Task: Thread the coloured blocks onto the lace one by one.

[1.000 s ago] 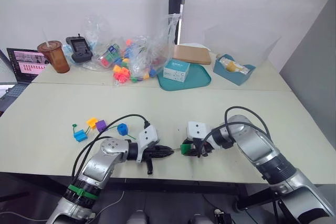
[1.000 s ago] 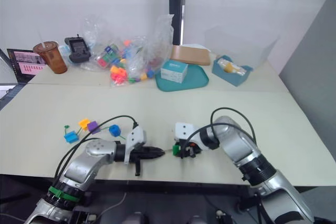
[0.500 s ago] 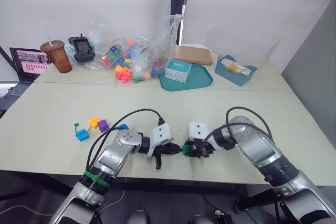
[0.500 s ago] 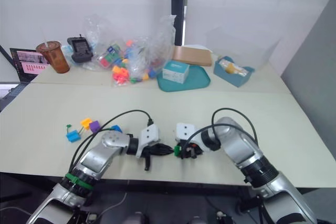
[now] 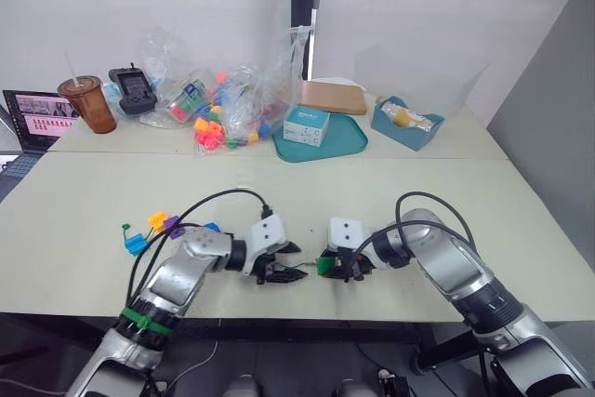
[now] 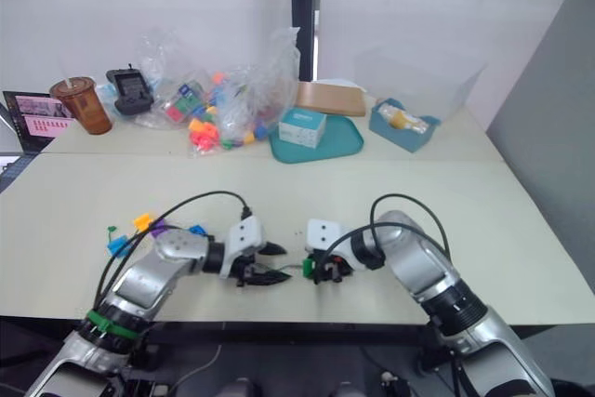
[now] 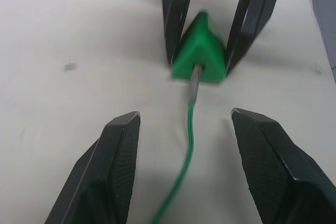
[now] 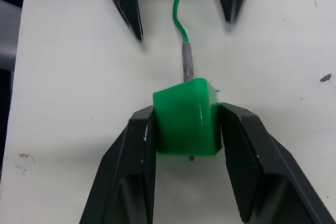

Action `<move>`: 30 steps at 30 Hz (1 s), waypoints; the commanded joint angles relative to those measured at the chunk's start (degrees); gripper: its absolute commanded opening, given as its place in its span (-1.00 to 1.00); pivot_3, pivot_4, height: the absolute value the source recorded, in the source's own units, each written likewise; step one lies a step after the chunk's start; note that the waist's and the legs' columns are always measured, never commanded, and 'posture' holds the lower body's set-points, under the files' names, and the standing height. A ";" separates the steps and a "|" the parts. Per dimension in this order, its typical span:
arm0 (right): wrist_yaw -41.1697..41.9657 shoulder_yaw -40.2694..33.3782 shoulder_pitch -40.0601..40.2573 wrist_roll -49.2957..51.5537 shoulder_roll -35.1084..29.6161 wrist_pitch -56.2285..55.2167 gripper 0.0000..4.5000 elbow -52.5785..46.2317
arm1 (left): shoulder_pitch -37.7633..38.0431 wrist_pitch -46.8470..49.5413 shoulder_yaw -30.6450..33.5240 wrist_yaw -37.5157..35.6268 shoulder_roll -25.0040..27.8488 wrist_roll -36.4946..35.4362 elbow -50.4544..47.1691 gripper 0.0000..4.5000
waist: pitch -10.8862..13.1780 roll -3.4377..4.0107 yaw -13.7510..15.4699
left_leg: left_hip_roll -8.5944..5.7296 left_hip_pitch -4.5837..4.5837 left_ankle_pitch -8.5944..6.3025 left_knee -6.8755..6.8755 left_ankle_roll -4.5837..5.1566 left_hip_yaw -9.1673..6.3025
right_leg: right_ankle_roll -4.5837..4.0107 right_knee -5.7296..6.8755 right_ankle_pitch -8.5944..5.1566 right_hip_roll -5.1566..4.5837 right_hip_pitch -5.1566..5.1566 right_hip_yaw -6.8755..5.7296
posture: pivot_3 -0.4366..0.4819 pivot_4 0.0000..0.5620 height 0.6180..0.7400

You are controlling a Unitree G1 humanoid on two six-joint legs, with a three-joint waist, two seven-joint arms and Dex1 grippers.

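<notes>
1. The green block (image 8: 186, 115) is clamped between the two black fingers of the right gripper (image 5: 340, 270), near the front edge of the table (image 5: 390, 194); the block is pressed on two opposite faces, with the fingers closed against it.
2. The lace (image 7: 190, 124) is seen running into the green block; its stiff grey tip (image 8: 187, 65) is entered in the face of the block turned toward the left gripper (image 5: 290, 262), and a small dark point is seen at the block's opposite face, so the tip appears to have passed through.
3. The left gripper is held open, just beside the green block and facing it; its fingers (image 7: 107, 174) are spread to either side of the lace and nothing is gripped between them; the green cord is seen lying on the table between them.
4. The remaining blocks are gathered on the table to the robot's left, well apart from the grippers; the light blue block (image 5: 137, 244) lies furthest left, the orange-yellow block (image 5: 158, 220) and the purple block (image 5: 174, 229) are close together beside it, and the dark blue block (image 5: 212, 227) is partly hidden behind the left arm's black cable.
5. A short piece of green cord (image 5: 125, 228) is seen beside the light blue block; whether it touches the block cannot be told.
</notes>
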 commanded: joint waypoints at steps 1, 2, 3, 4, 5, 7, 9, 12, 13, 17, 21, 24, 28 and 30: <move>0.55 4.88 2.94 -1.66 -0.40 1.76 -0.43 2.93 | 0.35 -0.08 1.66 -0.65 1.19 -1.84 -3.47 0.30 | 0.00 -0.01 0.03 | 0.00 0.00 0.00 0.00 0.00 0.00 | 0.00 0.00 0.00 0.00 0.00 0.00 | -0.05 -0.47 1.00; 0.52 4.87 2.87 -1.65 -0.36 1.82 -0.43 2.93 | 0.69 -0.09 1.67 -0.66 1.43 -1.90 -3.18 0.30 | 0.00 -0.01 0.02 | 0.00 0.00 0.00 0.00 0.00 0.00 | 0.00 0.00 0.00 0.00 0.00 0.00 | -0.05 -0.47 1.00; 0.54 4.85 2.80 -1.64 -0.36 1.83 -0.43 2.93 | 0.92 -0.06 1.37 -0.82 1.73 -1.76 -2.82 0.30 | 0.00 0.00 0.02 | 0.00 0.00 0.00 0.00 0.00 0.00 | 0.00 0.00 0.00 0.00 0.00 0.00 | -0.05 -0.47 1.00; 0.56 4.81 2.73 -1.62 -0.38 1.86 -0.43 2.95 | 1.05 -0.81 0.91 -0.92 1.95 -1.21 -2.34 0.30 | 0.00 0.00 0.03 | 0.00 0.01 0.00 0.00 0.00 0.01 | 0.00 0.00 0.00 0.00 0.00 0.00 | -0.05 -0.47 1.00; 0.59 4.77 2.72 -1.60 -0.42 1.88 -0.43 2.92 | 0.93 -1.47 0.62 -0.42 1.72 -0.62 -1.73 0.19 | 0.00 0.00 0.03 | 0.00 0.00 0.00 0.00 0.00 0.01 | 0.00 0.00 0.00 0.00 0.00 0.00 | -0.05 -0.47 1.00; 0.68 4.65 2.66 -1.57 -0.55 1.93 -0.43 2.80 | 0.47 -1.84 -0.05 -0.25 1.08 -0.34 -0.84 -0.05 | 0.00 -0.01 0.05 | 0.00 0.00 0.00 0.00 0.00 0.01 | 0.00 0.00 0.00 0.00 -0.01 0.00 | -0.05 -0.47 1.00; 0.75 4.62 2.60 -1.54 -0.66 2.09 -0.43 2.60 | 0.21 -2.69 -1.19 -0.40 0.68 0.47 0.11 -0.36 | 0.00 -0.01 0.06 | 0.00 0.00 0.00 0.00 0.00 0.01 | 0.00 0.00 0.00 0.00 -0.01 0.00 | -0.05 -0.47 1.00; 0.75 4.59 2.59 -1.56 -0.75 2.15 -0.43 2.50 | -0.15 -3.73 -2.11 -0.15 -0.46 1.14 1.22 -0.79 | 0.00 -0.01 0.10 | 0.00 0.00 0.00 0.00 0.00 0.01 | 0.00 -0.01 0.00 0.00 0.00 0.00 | -0.05 -0.47 1.00; 0.76 4.58 2.60 -1.55 -0.76 2.16 -0.43 2.48 | -0.21 -4.17 -2.30 -0.29 -0.63 1.35 1.41 -0.93 | 0.00 -0.01 0.11 | 0.00 0.00 0.00 0.00 0.00 0.02 | 0.00 -0.01 0.00 0.00 0.00 0.00 | -0.05 -0.47 1.00; 0.67 4.76 2.95 -1.55 -0.75 2.53 -0.43 1.81 | -0.74 -7.11 -2.66 0.67 -2.28 2.41 2.79 -0.99 | 0.00 -0.01 0.12 | 0.00 0.00 0.00 0.00 0.00 0.02 | 0.00 -0.01 0.00 0.00 0.00 0.01 | -0.05 -0.47 1.00; 0.54 4.85 3.01 -1.51 -0.63 2.86 -0.43 1.59 | -1.79 -8.08 -2.91 1.03 -3.97 2.70 3.82 -0.99 | 0.00 -0.01 0.13 | 0.00 0.00 0.00 0.00 0.00 0.02 | 0.00 -0.01 0.00 0.00 0.00 0.01 | -0.05 -0.47 1.00; 0.25 5.10 2.94 -1.71 -0.39 3.03 -0.43 1.71 | -3.49 -8.64 -3.55 1.48 -5.86 3.20 5.28 -0.99 | 0.00 -0.01 0.14 | -0.01 -0.01 0.00 0.00 0.00 0.02 | 0.00 -0.01 0.00 0.00 0.00 0.00 | -0.05 -0.47 1.00; -0.03 5.37 2.53 -1.81 0.28 3.18 -0.43 1.97 | -4.59 -9.06 -4.21 1.60 -7.66 3.73 6.43 -0.99 | -0.01 -0.01 0.03 | -0.01 -0.01 0.00 0.00 0.00 0.02 | 0.00 0.00 0.00 0.01 -0.01 0.00 | -0.05 -0.47 1.00; -0.31 5.62 2.10 -2.10 0.86 2.88 -0.43 2.64 | -4.44 -8.44 -4.29 1.33 -7.87 3.45 5.89 -0.99 | -0.01 -0.01 0.05 | -0.01 0.00 0.00 0.00 0.01 0.02 | 0.00 0.01 0.00 0.01 -0.01 0.01 | -0.05 -0.47 1.00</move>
